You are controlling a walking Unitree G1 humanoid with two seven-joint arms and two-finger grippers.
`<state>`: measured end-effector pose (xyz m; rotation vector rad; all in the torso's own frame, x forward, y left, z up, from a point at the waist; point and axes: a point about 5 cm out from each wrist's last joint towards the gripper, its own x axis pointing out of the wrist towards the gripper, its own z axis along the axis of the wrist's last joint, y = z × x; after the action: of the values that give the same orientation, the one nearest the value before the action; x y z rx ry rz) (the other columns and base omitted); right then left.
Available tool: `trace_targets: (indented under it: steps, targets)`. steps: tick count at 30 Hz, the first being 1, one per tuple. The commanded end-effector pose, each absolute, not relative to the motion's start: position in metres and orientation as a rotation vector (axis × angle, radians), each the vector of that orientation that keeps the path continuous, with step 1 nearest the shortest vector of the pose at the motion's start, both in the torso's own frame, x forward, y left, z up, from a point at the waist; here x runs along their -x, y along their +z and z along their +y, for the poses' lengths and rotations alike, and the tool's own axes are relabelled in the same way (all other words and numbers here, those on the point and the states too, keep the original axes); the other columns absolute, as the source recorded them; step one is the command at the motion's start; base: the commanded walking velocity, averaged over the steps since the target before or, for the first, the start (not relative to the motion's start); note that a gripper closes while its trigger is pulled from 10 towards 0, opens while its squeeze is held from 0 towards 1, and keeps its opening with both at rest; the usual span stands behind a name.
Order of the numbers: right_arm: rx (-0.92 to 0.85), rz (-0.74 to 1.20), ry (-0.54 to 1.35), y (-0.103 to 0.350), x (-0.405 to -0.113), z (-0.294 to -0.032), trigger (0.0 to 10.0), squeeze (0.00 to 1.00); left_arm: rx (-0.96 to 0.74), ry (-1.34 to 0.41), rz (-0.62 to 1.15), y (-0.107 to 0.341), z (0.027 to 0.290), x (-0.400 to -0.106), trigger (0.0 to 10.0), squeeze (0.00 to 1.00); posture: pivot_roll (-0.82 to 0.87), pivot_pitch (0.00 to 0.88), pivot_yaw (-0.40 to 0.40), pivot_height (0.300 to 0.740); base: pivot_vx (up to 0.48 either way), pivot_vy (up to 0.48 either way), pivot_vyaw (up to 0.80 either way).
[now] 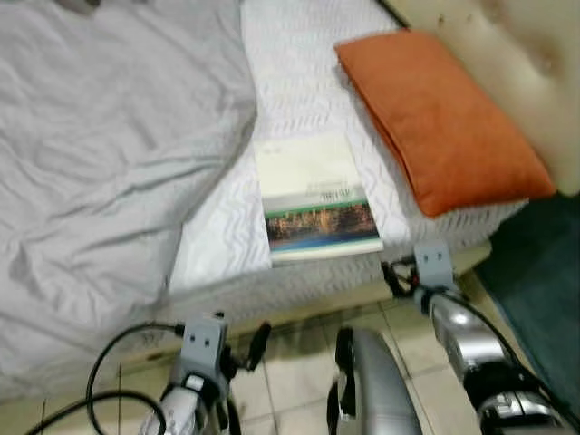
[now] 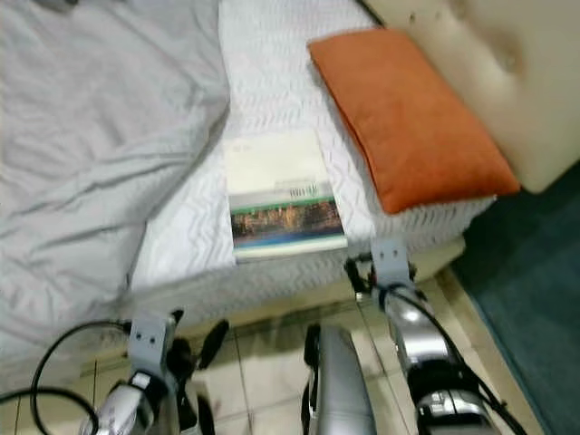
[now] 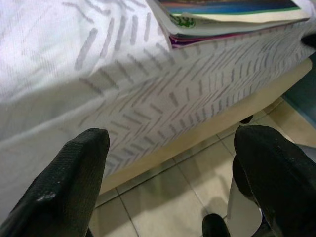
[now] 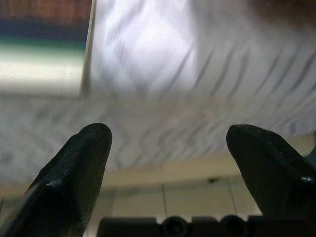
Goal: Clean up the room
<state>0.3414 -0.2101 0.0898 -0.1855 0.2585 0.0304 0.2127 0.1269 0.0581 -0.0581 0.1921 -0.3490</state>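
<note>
**Book at the bed's edge, both hands empty**

Here, your most likely pick is the book (image 1: 317,199), lying flat on the white patterned sheet (image 1: 299,82) at the near edge of the bed, between the rumpled grey blanket (image 1: 100,154) and the orange pillow (image 1: 439,118). The left wrist view suggests a second, thinner volume under it, so expect the stack to shift. It looks like a paperback: light, flexible, with a glossy cover that may slip. The mattress is soft, so pressing down will sink it. Take the near edge, where it overhangs slightly, one finger over and one under.

The cover carries a landscape photo band and a dark title line, too blurred to read.

Your left hand (image 3: 173,163) hangs below the mattress edge, fingers spread wide, holding nothing. Your right hand (image 4: 168,163) faces the mattress side beside the book, likewise spread and empty.
</note>
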Motion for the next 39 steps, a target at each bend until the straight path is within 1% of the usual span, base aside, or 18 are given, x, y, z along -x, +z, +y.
trace_targets:
  steps: [1,6,10,16,21,25,29,31,34,38,39]
  targets:
    - [0.132,0.265,0.024,0.097,-0.339,-0.215,10.0,0.00,0.051,-0.352,0.216,0.053,0.127,-0.209,10.0,0.00,-0.02,0.269,-0.044,0.570,0.000,0.000,0.00]
    - [0.082,0.209,0.031,0.123,-0.353,-0.215,10.0,0.00,0.055,-0.364,0.217,0.052,0.125,-0.211,10.0,0.00,-0.03,0.257,-0.038,0.570,0.000,0.000,0.00]
    - [0.093,0.204,0.031,0.134,-0.365,-0.215,10.0,0.00,0.056,-0.366,0.214,0.052,0.124,-0.214,10.0,0.00,-0.03,0.249,-0.038,0.570,0.000,0.000,0.00]
    - [0.148,0.211,0.026,0.137,-0.378,-0.212,10.0,0.00,0.062,-0.361,0.209,0.053,0.123,-0.216,10.0,0.00,-0.01,0.245,-0.041,0.570,0.000,0.000,0.00]
    - [0.169,0.220,0.022,0.137,-0.382,-0.211,10.0,0.00,0.064,-0.355,0.209,0.052,0.123,-0.217,10.0,0.00,-0.01,0.244,-0.044,0.570,0.000,0.000,0.00]
    - [0.264,0.165,-0.020,0.148,-0.388,-0.216,10.0,0.00,0.068,-0.343,0.205,0.052,0.123,-0.219,10.0,0.00,-0.01,0.242,-0.047,0.570,0.000,0.000,0.00]
    - [0.316,0.112,-0.048,0.158,-0.391,-0.220,10.0,0.00,0.069,-0.342,0.202,0.052,0.123,-0.221,10.0,0.00,-0.01,0.239,-0.048,0.570,0.000,0.000,0.00]
    - [0.289,0.078,-0.049,0.163,-0.391,-0.222,10.0,0.00,0.064,-0.344,0.198,0.052,0.122,-0.222,10.0,0.00,-0.01,0.233,-0.051,0.570,0.000,0.000,0.00]
    - [0.236,0.066,-0.013,0.159,-0.387,-0.219,10.0,0.00,0.055,-0.343,0.192,0.053,0.123,-0.224,10.0,0.00,-0.02,0.230,-0.052,0.570,0.000,0.000,0.00]
    - [0.200,0.033,0.033,0.149,-0.377,-0.212,10.0,0.00,0.043,-0.341,0.179,0.054,0.123,-0.228,10.0,0.00,-0.03,0.220,-0.050,0.570,0.000,0.000,0.00]
    - [0.168,0.026,0.054,0.143,-0.371,-0.209,10.0,0.00,0.040,-0.341,0.175,0.055,0.123,-0.230,10.0,0.00,-0.04,0.214,-0.046,0.570,0.000,0.000,0.00]
